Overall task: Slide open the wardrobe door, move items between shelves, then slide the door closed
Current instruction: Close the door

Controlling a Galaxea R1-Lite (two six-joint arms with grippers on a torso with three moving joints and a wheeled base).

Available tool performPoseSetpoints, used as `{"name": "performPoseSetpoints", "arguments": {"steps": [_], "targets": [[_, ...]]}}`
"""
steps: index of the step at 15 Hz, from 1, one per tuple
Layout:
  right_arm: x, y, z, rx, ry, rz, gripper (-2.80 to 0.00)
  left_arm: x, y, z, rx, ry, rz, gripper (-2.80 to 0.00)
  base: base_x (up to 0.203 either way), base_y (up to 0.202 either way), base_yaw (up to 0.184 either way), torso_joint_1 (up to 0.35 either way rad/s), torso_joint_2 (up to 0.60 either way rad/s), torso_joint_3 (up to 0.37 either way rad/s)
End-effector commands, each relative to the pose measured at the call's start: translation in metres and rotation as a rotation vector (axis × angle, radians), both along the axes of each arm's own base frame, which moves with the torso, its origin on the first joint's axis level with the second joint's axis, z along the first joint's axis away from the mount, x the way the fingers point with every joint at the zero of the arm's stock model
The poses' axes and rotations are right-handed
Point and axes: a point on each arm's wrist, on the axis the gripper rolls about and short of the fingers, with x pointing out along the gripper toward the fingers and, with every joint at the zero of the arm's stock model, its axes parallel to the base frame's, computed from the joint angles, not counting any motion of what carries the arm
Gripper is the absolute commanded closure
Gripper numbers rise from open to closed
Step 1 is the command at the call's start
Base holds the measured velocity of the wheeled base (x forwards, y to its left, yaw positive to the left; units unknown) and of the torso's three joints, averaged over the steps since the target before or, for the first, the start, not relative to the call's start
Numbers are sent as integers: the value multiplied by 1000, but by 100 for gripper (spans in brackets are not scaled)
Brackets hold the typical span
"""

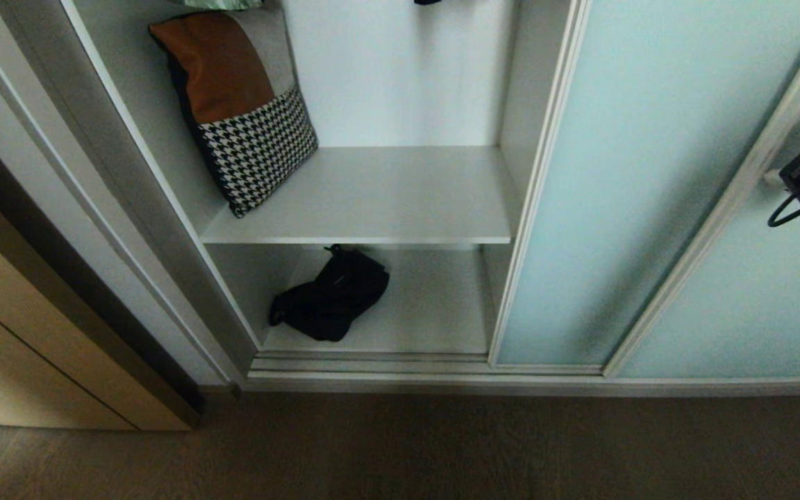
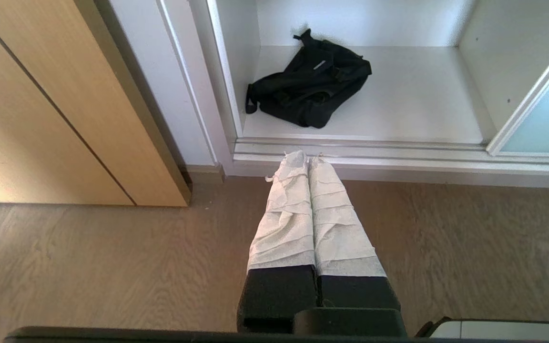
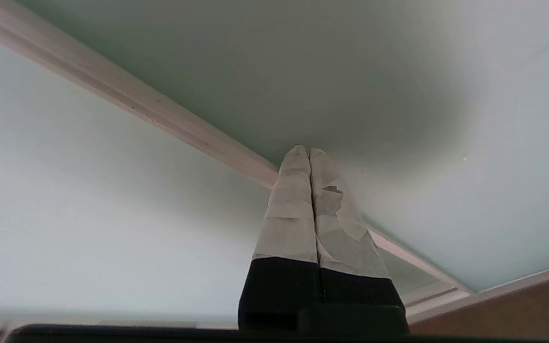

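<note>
The sliding wardrobe door [image 1: 650,173] of frosted aqua glass stands slid to the right, leaving the white compartment open. A black fabric bundle [image 1: 330,295] with straps lies on the lower shelf [image 1: 435,305], toward its left. The upper shelf [image 1: 400,201] carries only a cushion. My right gripper [image 1: 772,179] is shut and empty, its tips at the door's slim right frame strip [image 3: 160,114] against the glass [image 3: 350,71]. The left gripper [image 2: 308,157] is shut and empty, held level well above the floor and back from the wardrobe, short of the bundle [image 2: 310,85].
A brown, grey and houndstooth cushion [image 1: 240,104] leans in the upper shelf's left corner. A tan wood-grain door [image 1: 25,347] stands at the left. The bottom track [image 1: 372,364] runs along the wardrobe front, with wooden floor [image 1: 442,451] before it. A second aqua panel [image 1: 775,298] is further right.
</note>
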Motion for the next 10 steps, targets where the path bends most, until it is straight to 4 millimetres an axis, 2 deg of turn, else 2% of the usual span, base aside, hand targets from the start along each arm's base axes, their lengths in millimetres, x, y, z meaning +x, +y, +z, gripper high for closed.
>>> {"name": "performPoseSetpoints", "arguments": {"steps": [1, 4, 7, 10], "targets": [[-6, 48, 15, -4, -19, 80, 0, 0, 0, 0, 0, 0, -1, 0, 0, 0, 0, 0, 0, 0], [-10, 106, 12, -5, 10, 137, 0, 0, 0, 0, 0, 1, 0, 0, 0, 0, 0, 0, 0, 0], [-31, 159, 21, -26, -12, 226, 0, 0, 0, 0, 0, 2, 0, 0, 0, 0, 0, 0, 0, 0], [-65, 180, 36, -33, -54, 273, 0, 0, 0, 0, 0, 1, 0, 0, 0, 0, 0, 0, 0, 0]]}}
